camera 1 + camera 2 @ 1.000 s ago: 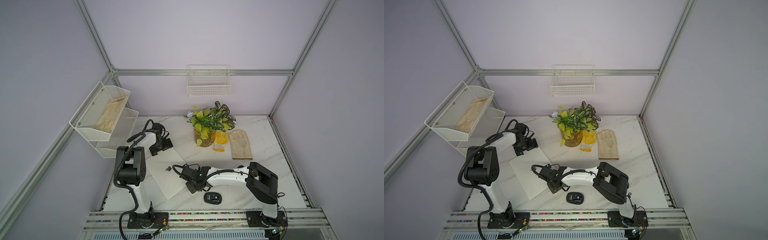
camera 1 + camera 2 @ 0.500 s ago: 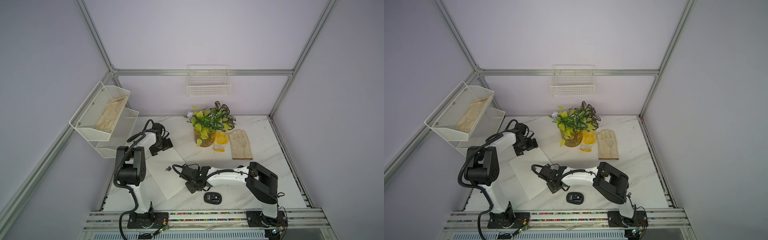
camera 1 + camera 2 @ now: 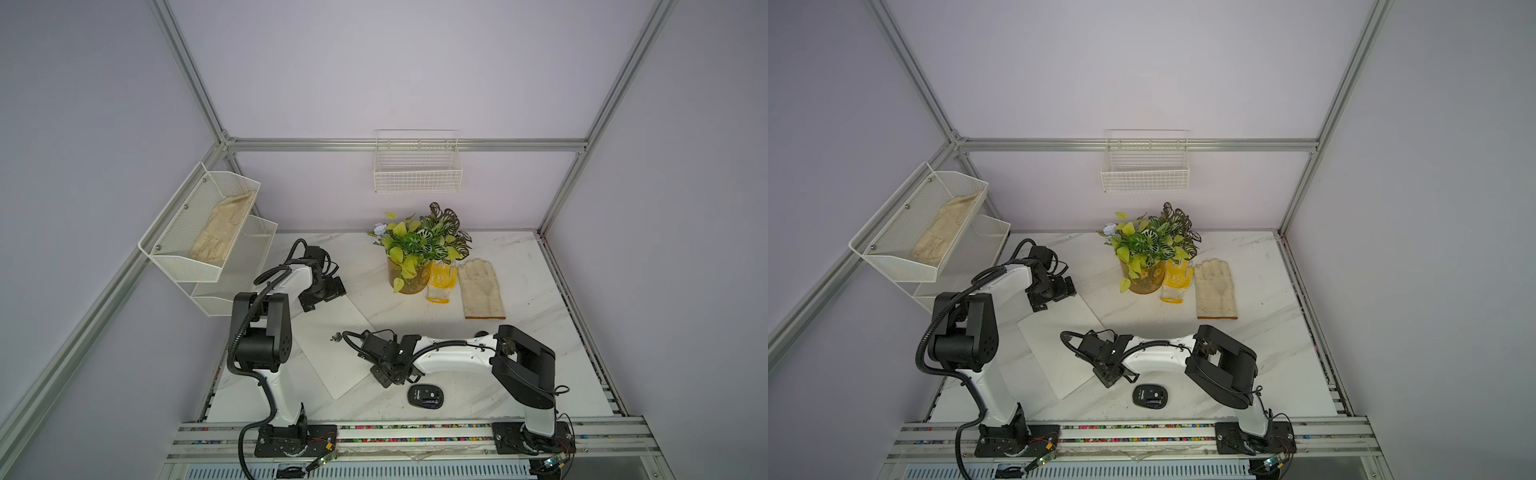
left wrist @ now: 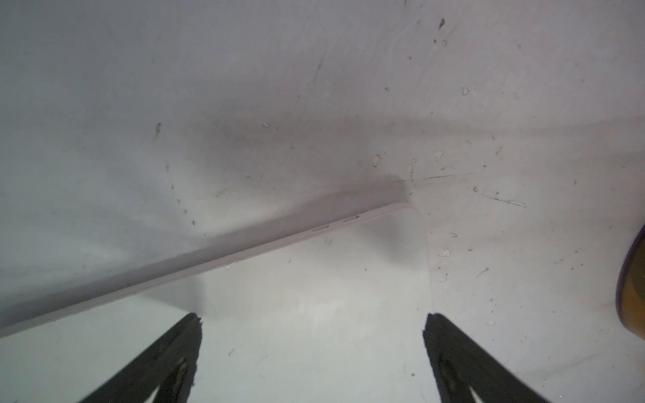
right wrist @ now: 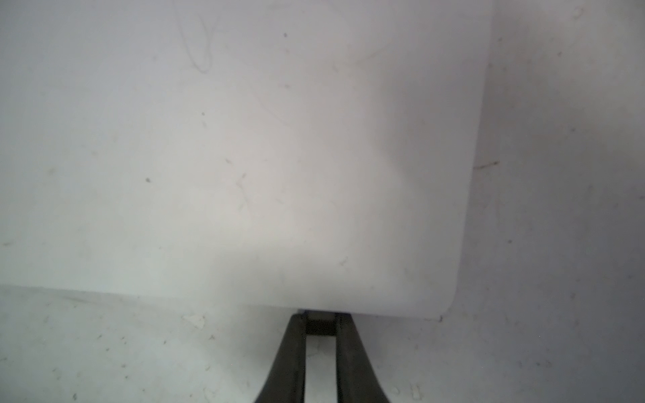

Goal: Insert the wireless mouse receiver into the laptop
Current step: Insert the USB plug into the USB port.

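Left gripper (image 4: 313,317): gapes wide, holds nothing, sits over a corner of the laptop (image 4: 279,279). Right gripper (image 5: 321,315): narrows onto the wireless mouse receiver (image 5: 319,326), butts it against the laptop's edge (near a rounded corner). Black mouse (image 3: 424,395): lies just beside.

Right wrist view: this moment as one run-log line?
right tool: shut on receiver | receiver: against laptop edge, near corner | left tool: open, over laptop | insertion: cannot tell
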Available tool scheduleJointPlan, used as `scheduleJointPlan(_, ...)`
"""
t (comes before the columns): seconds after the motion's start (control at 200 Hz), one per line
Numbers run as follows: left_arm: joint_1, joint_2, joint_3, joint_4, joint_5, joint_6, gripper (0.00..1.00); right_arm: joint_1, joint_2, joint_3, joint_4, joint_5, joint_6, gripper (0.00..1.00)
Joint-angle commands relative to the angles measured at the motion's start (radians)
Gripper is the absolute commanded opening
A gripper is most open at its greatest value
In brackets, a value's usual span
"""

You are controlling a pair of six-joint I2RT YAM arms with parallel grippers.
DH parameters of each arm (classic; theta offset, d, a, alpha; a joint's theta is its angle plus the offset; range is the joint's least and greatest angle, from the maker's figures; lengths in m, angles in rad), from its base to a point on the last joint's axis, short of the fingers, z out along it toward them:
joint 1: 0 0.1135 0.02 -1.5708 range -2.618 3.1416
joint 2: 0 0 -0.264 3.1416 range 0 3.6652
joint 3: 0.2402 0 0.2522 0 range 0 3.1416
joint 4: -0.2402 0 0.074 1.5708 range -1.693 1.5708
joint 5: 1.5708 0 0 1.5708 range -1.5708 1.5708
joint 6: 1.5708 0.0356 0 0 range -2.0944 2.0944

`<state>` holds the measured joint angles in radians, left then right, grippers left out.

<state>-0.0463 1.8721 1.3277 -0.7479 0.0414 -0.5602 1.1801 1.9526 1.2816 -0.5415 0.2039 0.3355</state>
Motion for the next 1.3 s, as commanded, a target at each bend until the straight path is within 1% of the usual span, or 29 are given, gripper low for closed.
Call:
scheduleJointPlan(0.0,0.003,0.023,-0.014,0.013,0.002,0.007,1.0,-0.004,0.024,-0.013,0.104,0.042,-0.042,0.16)
scheduleJointPlan(0.075,0.003,0.024,-0.013,0.014,0.002,0.007,1.0,-0.006,0.028,-0.01,0.105,0.046,-0.041,0.16)
scheduleJointPlan(0.12,0.002,0.025,-0.013,0.013,0.002,0.008,1.0,-0.005,0.023,-0.017,0.11,0.048,-0.036,0.19)
scheduleJointPlan(0.195,0.003,0.027,-0.012,0.013,0.0,0.009,1.0,-0.005,0.005,-0.033,0.118,0.048,-0.014,0.3)
scheduleJointPlan(0.32,0.002,0.029,-0.011,0.013,-0.002,0.009,1.0,-0.006,-0.058,-0.081,0.128,0.046,0.044,0.43)
scheduleJointPlan(0.415,0.002,0.03,-0.01,0.012,-0.006,0.011,1.0,-0.005,-0.13,-0.12,0.138,0.046,0.083,0.51)
scheduleJointPlan(0.585,0.002,0.032,-0.009,0.01,-0.009,0.01,1.0,-0.005,-0.244,-0.149,0.087,0.048,0.151,0.53)
scheduleJointPlan(0.625,0.003,0.033,-0.008,0.011,-0.011,0.01,1.0,-0.005,-0.26,-0.15,0.083,0.048,0.158,0.52)
scheduleJointPlan(0.685,0.002,0.034,-0.006,0.01,-0.011,0.011,1.0,-0.005,-0.275,-0.153,0.045,0.032,0.161,0.47)
scheduleJointPlan(0.725,0.002,0.035,-0.004,0.011,-0.011,0.01,1.0,-0.006,-0.275,-0.157,0.041,0.02,0.168,0.4)
scheduleJointPlan(0.785,0.003,0.036,-0.002,0.01,-0.01,0.01,1.0,-0.003,-0.262,-0.157,0.034,-0.001,0.176,0.28)
scheduleJointPlan(0.84,0.002,0.035,-0.003,0.011,-0.011,0.01,1.0,0.001,-0.241,-0.154,0.032,-0.021,0.183,0.14)
scheduleJointPlan(0.91,0.003,0.035,-0.002,0.009,-0.012,0.01,1.0,0.012,-0.209,-0.143,0.034,-0.042,0.193,0.04)
scheduleJointPlan(1.055,0.003,0.032,-0.003,0.009,-0.014,0.011,1.0,0.032,-0.157,-0.138,0.06,-0.071,0.217,0.03)
scheduleJointPlan(1.295,0.003,0.03,-0.004,0.008,-0.014,0.011,1.0,0.033,-0.111,-0.168,0.131,-0.07,0.26,0.03)
